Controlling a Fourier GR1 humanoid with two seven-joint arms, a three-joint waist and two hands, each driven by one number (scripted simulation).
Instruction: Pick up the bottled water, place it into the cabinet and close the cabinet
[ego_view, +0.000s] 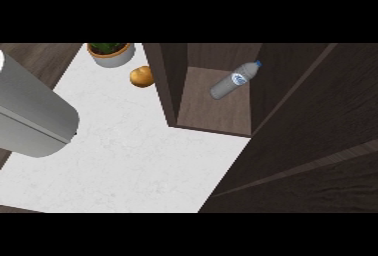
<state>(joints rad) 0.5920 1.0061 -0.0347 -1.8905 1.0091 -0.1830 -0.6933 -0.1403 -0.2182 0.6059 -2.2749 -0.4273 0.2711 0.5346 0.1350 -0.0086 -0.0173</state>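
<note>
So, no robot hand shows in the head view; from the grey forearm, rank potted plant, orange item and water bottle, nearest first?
1. The potted plant, at the top, and the orange item, beside the cabinet: too close to call.
2. The water bottle, lying inside the cabinet: farthest.

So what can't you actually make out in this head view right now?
- Left hand: only a grey forearm shows at the left; the hand lies past the edge.
- Right hand: not in view.
- Potted plant: cut off at the top.
- Bottled water in the cabinet: label too small to read.
- Cabinet door: cut off at the right edge.
</note>
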